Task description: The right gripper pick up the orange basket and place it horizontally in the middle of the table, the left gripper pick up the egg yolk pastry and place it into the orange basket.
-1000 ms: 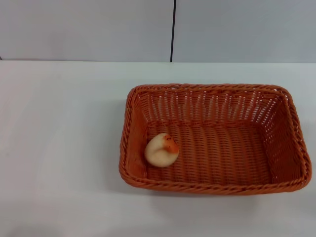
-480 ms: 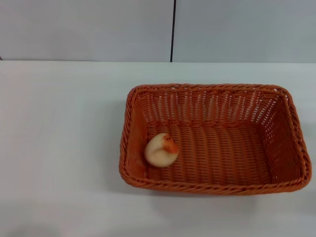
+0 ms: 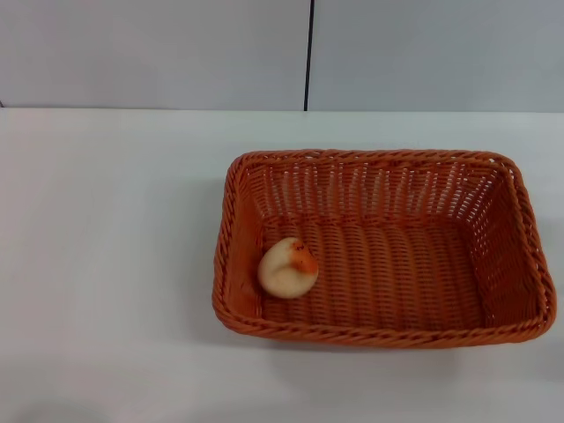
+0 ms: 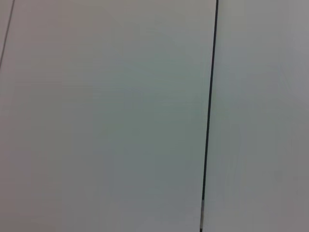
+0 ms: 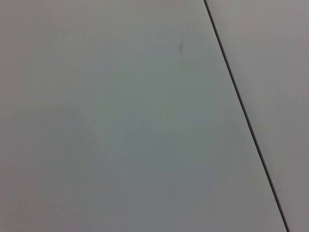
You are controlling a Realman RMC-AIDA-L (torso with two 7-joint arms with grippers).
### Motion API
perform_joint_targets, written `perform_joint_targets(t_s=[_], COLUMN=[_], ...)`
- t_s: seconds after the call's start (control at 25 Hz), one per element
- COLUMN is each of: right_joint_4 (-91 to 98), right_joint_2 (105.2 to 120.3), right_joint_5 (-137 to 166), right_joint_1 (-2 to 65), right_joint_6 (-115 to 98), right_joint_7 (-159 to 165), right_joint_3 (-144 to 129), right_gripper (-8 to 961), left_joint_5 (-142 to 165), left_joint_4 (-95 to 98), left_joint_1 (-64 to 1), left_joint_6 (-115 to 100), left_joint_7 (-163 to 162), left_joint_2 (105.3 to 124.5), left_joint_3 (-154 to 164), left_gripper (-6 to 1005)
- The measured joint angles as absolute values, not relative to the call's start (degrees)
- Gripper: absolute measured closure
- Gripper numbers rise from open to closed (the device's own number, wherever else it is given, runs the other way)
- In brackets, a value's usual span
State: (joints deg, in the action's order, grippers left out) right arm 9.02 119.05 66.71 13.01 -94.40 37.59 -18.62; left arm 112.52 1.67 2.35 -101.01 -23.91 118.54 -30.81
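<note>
The orange basket (image 3: pixel 388 189) lies lengthwise across the white table (image 3: pixel 106 264), a little right of the middle in the head view. Inside it, against its left end, rests the egg yolk pastry (image 3: pixel 287 267), a cream ball with an orange patch turned to the upper right. Neither the left gripper nor the right gripper shows in any view. Both wrist views show only a plain grey panelled surface.
A grey wall (image 3: pixel 159 53) with a dark vertical seam (image 3: pixel 308 53) rises behind the table's far edge. The same kind of seam crosses the left wrist view (image 4: pixel 208 116) and the right wrist view (image 5: pixel 244 116).
</note>
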Motion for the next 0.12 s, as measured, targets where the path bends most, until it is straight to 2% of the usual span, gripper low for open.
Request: perform_joint_targets(t_s=[0.12], right_joint_4=[8.8], right_joint_2=[119.04], right_joint_5=[66.7], right_joint_1=[13.0], right_joint_6=[-94.4], right_joint_7=[37.6], right_joint_3=[-18.3], right_gripper=[169], left_joint_5=[112.5], left_joint_4=[1.5], left_joint_1=[1.9], left_joint_6=[-100.7], left_joint_7=[-23.9], left_joint_2=[118.53], left_joint_3=[-30.8], left_gripper=[172])
